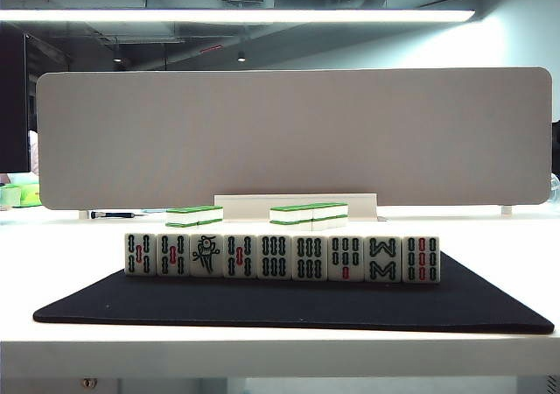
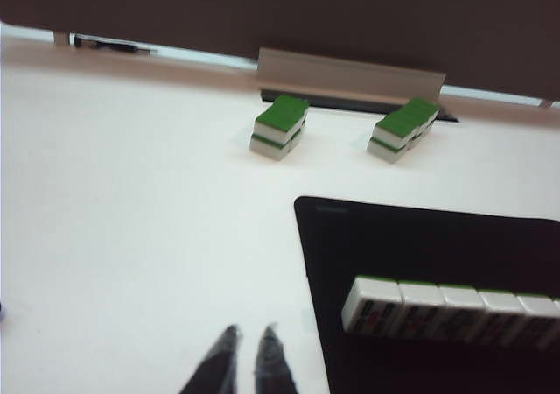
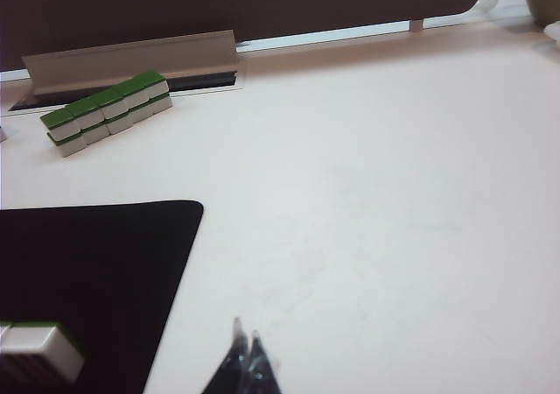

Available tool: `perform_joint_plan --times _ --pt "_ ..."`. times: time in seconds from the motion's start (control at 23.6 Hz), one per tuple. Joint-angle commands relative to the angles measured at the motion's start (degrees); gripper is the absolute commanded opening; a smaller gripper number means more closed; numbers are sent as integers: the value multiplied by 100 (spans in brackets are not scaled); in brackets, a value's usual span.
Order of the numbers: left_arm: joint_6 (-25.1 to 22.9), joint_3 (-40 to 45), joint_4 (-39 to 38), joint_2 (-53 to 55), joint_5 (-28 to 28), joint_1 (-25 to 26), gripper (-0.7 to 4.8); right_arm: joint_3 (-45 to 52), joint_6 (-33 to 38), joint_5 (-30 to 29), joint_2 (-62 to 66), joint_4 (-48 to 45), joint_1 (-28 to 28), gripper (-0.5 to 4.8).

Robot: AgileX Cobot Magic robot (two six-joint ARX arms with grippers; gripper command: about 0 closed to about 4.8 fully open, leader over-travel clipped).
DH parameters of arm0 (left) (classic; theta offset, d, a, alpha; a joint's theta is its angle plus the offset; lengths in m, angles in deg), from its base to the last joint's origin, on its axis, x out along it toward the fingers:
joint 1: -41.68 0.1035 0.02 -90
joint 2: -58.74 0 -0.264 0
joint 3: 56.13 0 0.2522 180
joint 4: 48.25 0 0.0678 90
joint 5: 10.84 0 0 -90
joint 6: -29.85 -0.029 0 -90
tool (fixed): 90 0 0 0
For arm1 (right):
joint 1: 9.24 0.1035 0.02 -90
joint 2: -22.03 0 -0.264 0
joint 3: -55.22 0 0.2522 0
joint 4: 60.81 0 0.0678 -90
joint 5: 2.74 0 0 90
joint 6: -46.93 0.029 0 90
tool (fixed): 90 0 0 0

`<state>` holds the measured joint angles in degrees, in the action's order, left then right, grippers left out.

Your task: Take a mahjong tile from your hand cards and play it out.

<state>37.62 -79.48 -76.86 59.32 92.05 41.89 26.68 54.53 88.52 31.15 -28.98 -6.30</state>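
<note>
Nine hand cards stand upright in a row on a black mat, faces toward the exterior camera. The mahjong tile with the green bird is third from the left. Neither gripper shows in the exterior view. In the left wrist view my left gripper hovers over bare white table beside the mat, near the end of the row of hand cards; its tips are almost together and hold nothing. My right gripper has its tips touching, empty, over white table off the mat's other side.
Two double-layer stacks of green-backed tiles lie behind the mat, in front of a white rail and a wide grey board. The same stacks show in the wrist views.
</note>
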Motion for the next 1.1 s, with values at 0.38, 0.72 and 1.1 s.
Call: perform_joint_plan --times 0.38,0.72,1.1 --pt "17 -658 -186 994 542 -15 30 -592 -22 -734 922 74 0 -1" --pt "-70 -1279 -186 2218 1204 -17 30 -1064 -35 -1130 1169 638 7 -1" --pt "-503 -1928 -492 3438 1952 -31 30 -1073 -33 -2094 1169 876 7 -1"
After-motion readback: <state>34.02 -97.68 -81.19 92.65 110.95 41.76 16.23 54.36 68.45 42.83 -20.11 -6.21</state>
